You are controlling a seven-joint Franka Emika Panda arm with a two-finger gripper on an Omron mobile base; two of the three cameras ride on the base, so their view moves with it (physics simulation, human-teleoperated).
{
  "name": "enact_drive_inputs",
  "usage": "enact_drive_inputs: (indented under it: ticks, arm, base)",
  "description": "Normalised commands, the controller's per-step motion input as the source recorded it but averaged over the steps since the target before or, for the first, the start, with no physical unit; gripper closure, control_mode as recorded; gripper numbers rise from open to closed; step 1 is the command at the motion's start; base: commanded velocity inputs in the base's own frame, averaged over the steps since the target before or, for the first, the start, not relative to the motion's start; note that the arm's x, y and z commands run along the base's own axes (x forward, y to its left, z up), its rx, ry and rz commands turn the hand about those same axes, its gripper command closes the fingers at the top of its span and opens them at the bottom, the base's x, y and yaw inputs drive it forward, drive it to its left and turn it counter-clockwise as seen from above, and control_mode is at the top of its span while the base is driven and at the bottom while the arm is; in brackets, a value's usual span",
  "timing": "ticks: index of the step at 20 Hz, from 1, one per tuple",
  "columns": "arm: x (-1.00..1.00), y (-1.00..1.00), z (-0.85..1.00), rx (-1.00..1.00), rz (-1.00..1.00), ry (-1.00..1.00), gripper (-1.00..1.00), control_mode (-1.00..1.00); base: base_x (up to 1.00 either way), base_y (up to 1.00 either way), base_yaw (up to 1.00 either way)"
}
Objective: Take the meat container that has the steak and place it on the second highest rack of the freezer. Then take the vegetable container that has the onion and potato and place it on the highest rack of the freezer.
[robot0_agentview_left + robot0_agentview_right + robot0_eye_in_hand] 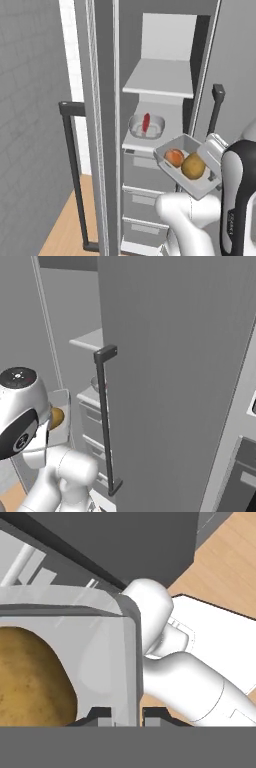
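The hand (pixel 127 714) pinches the rim of the vegetable container (pixel 192 167), a fingertip either side of its wall, potato (pixel 193 166) and onion (pixel 174 157) inside. Beyond it, the steak's meat container (pixel 146 126) sits on the second-highest rack (pixel 172 127); the highest rack (pixel 160 80) lies bare above.

1. No readable text, brand, number or sign anywhere in the freezer (pixel 165 95), on its doors or on its shelves.
2. Faint small lettering running down the dark forearm cover (pixel 231 220) of the arm, near right in the left base view; too blurred to read.
3. Nothing legible on the vegetable container (pixel 189 166).
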Motion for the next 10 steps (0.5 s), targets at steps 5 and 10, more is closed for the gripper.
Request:
enact_drive_inputs:
  ticks: [5,10]
  arm:
    - [0.0,0.0,0.0,0.0,0.0,0.0,1.0,1.0]
    - [0.26,0.03,0.23,0.0,-0.05,-0.06,1.0,-1.0]
  base:
    - [0.29,0.0,0.0]
    - [0.13,0.0,0.0]
